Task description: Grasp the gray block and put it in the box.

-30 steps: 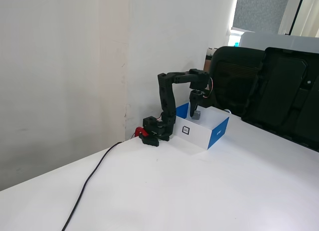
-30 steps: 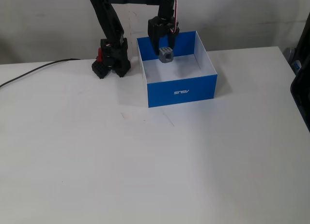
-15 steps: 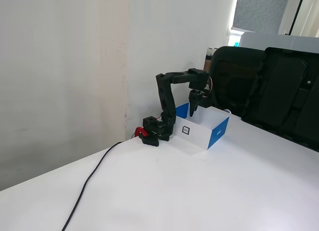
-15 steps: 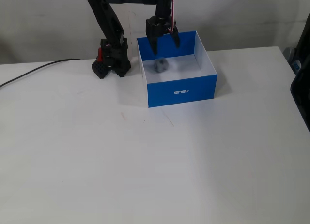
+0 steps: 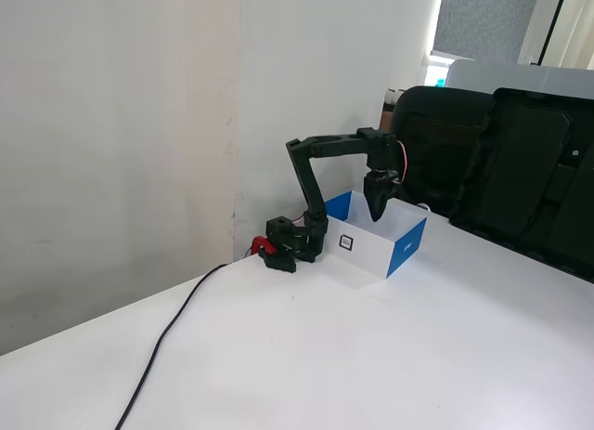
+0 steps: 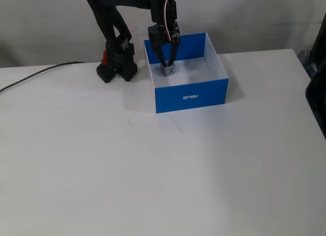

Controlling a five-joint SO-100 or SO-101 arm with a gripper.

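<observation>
My arm rises from its base, the upper link leaning up, the forearm reaching level. My wrist bends straight down. My gripper [image 6: 167, 68] points downward, its fingers [image 6: 162, 56] spread a little above the gray block [image 6: 168, 70]. In a fixed view my gripper [image 5: 375, 216] hangs vertical.

Plain white wall [image 5: 121, 123] left of and behind the end effector [image 5: 378, 214], smooth white desk [image 5: 390, 356] below it, black padded office chair [image 5: 445, 161] to its right, daylit window [image 5: 483, 21] above.
</observation>
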